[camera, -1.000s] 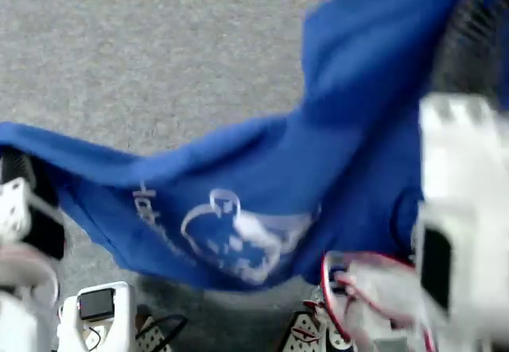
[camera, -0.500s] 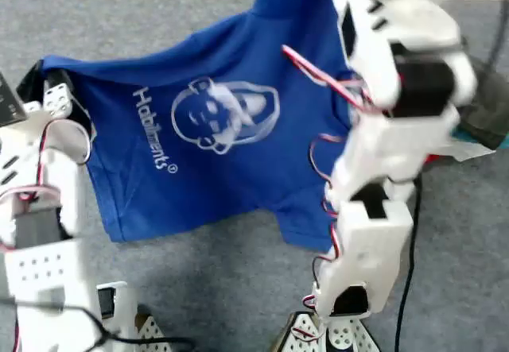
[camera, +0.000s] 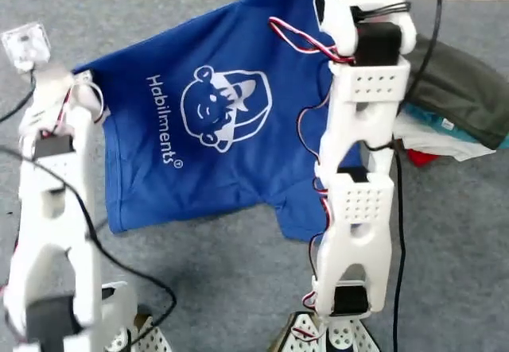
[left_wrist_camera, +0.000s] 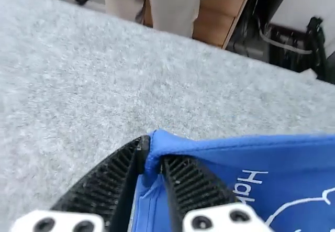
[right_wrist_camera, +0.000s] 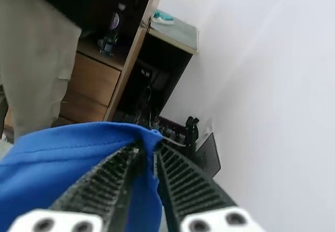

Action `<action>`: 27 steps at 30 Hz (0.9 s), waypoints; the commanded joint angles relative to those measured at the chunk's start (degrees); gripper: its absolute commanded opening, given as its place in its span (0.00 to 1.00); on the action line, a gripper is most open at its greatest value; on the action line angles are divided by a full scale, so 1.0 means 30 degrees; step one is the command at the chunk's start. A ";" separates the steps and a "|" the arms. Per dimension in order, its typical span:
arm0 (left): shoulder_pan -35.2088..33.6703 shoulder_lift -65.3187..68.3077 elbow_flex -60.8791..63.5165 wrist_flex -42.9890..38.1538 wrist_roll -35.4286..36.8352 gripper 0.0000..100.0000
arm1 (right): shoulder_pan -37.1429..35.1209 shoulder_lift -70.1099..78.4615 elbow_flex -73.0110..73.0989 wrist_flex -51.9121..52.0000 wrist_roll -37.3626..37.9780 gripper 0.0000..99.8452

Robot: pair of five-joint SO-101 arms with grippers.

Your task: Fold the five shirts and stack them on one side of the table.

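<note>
A blue shirt [camera: 215,137] with a white bear print lies spread on the grey table, print up, partly lifted at two corners. My left gripper [left_wrist_camera: 152,156] is shut on the shirt's corner edge [left_wrist_camera: 209,145], at the table's left in the high view [camera: 83,82]. My right gripper [right_wrist_camera: 149,148] is shut on a fold of the blue shirt [right_wrist_camera: 68,164], held up at the table's far edge; in the high view the right arm [camera: 362,90] stretches over the shirt's right part and hides the cloth beneath it.
A pile of other shirts [camera: 453,102], dark green, teal, white and red, lies at the right of the table. Bare grey table [camera: 445,257] lies in front of the shirt. Both arm bases [camera: 334,328] stand at the near edge. Furniture stands beyond the far edge.
The blue shirt, hanging close under the camera a second ago, has been carried away and spread flatter on the table. Both arms have stretched toward the far side, still gripping it.
</note>
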 commanded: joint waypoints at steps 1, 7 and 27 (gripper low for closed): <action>0.0117 0.2886 -0.3751 -0.0322 0.0147 0.02 | 0.0249 0.0396 -0.0220 -0.0674 -0.0205 0.00; 0.0117 0.4996 -0.6769 0.2755 -0.0498 0.02 | 0.0366 0.0249 -0.0366 0.1465 0.0000 0.00; 0.3223 0.2505 -0.2256 1.2571 -0.6183 0.02 | 0.1392 -0.3092 -0.0571 1.2747 0.5158 0.00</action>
